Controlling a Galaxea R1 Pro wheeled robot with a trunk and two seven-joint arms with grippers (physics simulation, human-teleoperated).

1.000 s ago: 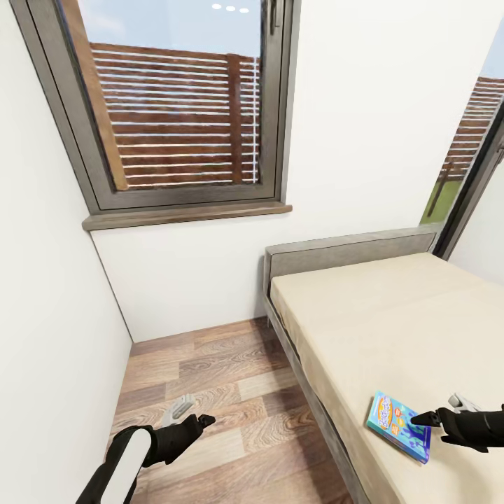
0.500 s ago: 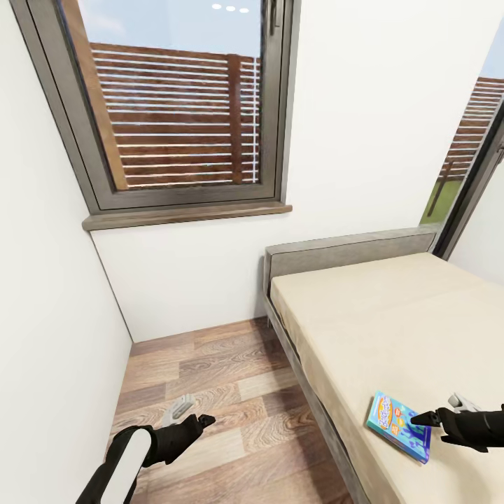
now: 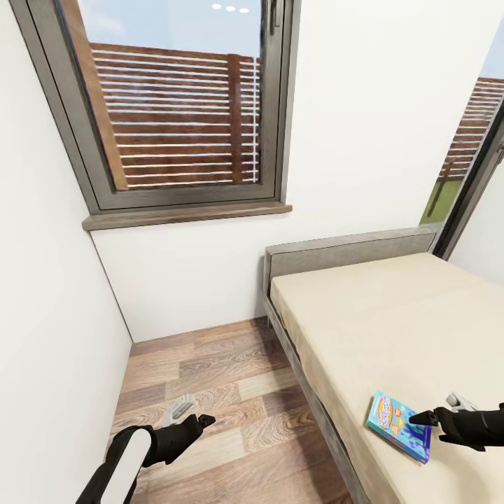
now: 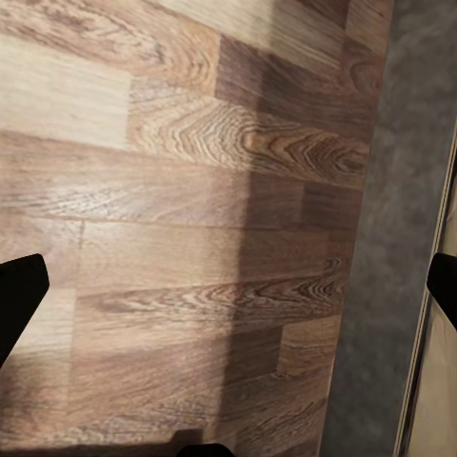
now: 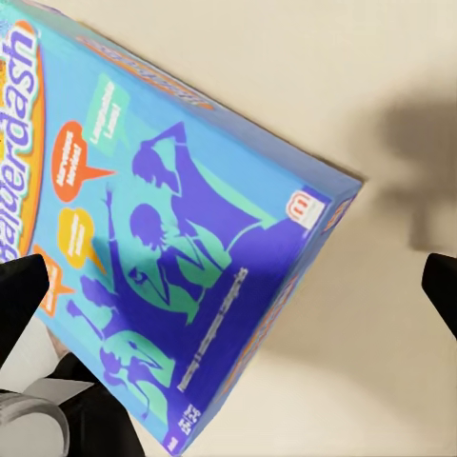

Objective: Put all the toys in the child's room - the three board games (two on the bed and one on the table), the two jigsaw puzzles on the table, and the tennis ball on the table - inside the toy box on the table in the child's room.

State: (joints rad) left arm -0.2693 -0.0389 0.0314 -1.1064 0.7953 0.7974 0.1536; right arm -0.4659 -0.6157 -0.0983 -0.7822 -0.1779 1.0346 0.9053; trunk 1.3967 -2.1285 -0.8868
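Observation:
A blue board game box (image 3: 397,425) with cartoon figures lies flat on the beige mattress (image 3: 392,315), near the bed's front left edge. My right gripper (image 3: 435,411) hovers open just right of it, its black fingertip (image 3: 413,420) over the box's right part. In the right wrist view the board game box (image 5: 171,238) lies close below, between the spread fingertips (image 5: 19,295); whether they touch it I cannot tell. My left gripper (image 3: 194,413) hangs open over the wood floor (image 3: 224,378) with nothing between its fingers (image 4: 19,305).
The bed's grey frame (image 3: 308,392) and headboard (image 3: 350,252) stand against the far white wall to the right of a large window (image 3: 182,105). A narrow floor strip runs between the left wall (image 3: 49,315) and the bed. The grey bed frame (image 4: 400,190) borders the floor.
My right gripper has crept a hair toward the board game box. Everything else is still.

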